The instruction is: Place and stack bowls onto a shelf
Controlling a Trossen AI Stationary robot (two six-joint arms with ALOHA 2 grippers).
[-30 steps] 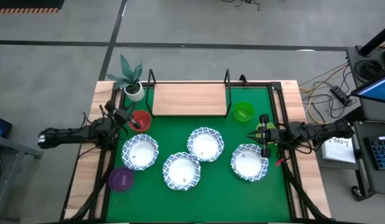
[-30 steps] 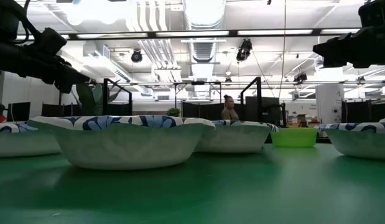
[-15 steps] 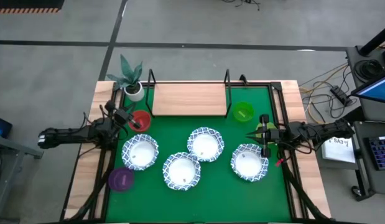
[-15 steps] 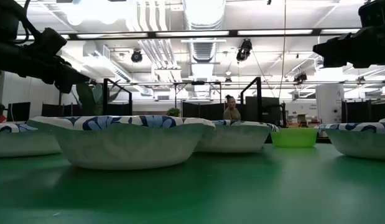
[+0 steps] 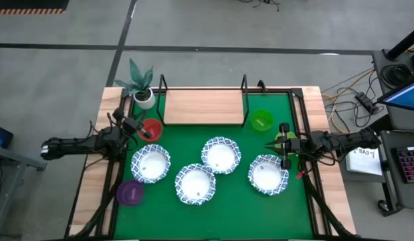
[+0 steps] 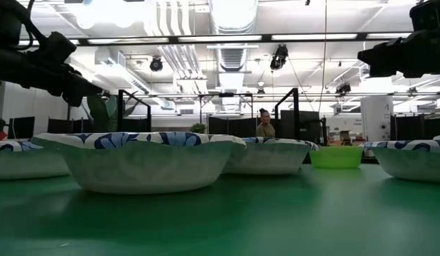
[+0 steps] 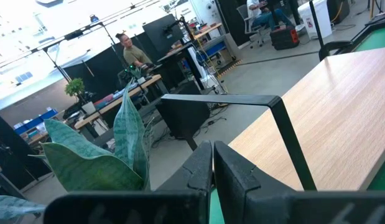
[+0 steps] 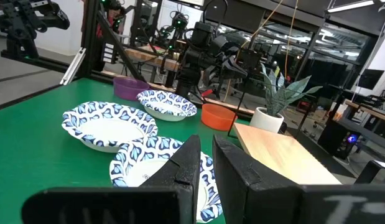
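Note:
Four white bowls with blue-patterned rims stand on the green mat in a loose row (image 5: pixel 151 164) (image 5: pixel 196 184) (image 5: pixel 221 154) (image 5: pixel 268 174). A red bowl (image 5: pixel 151 129), a green bowl (image 5: pixel 261 121) and a purple bowl (image 5: pixel 130 193) stand apart from them. The light-wood shelf (image 5: pixel 203 107) is bare at the mat's far edge. My left gripper (image 5: pixel 133 126) hovers shut beside the red bowl, facing the shelf (image 7: pixel 341 106). My right gripper (image 5: pixel 281 142) hovers shut above the far rim of the rightmost bowl (image 8: pixel 148 165). A yellow-green patch shows beside it, mostly hidden.
A small white pot with a plant (image 5: pixel 144 97) stands at the shelf's left end. Black upright posts (image 5: pixel 245 84) rise from the shelf frame. Wooden table strips flank the mat (image 5: pixel 300 214). A person (image 6: pixel 262 122) stands in the room far behind the table.

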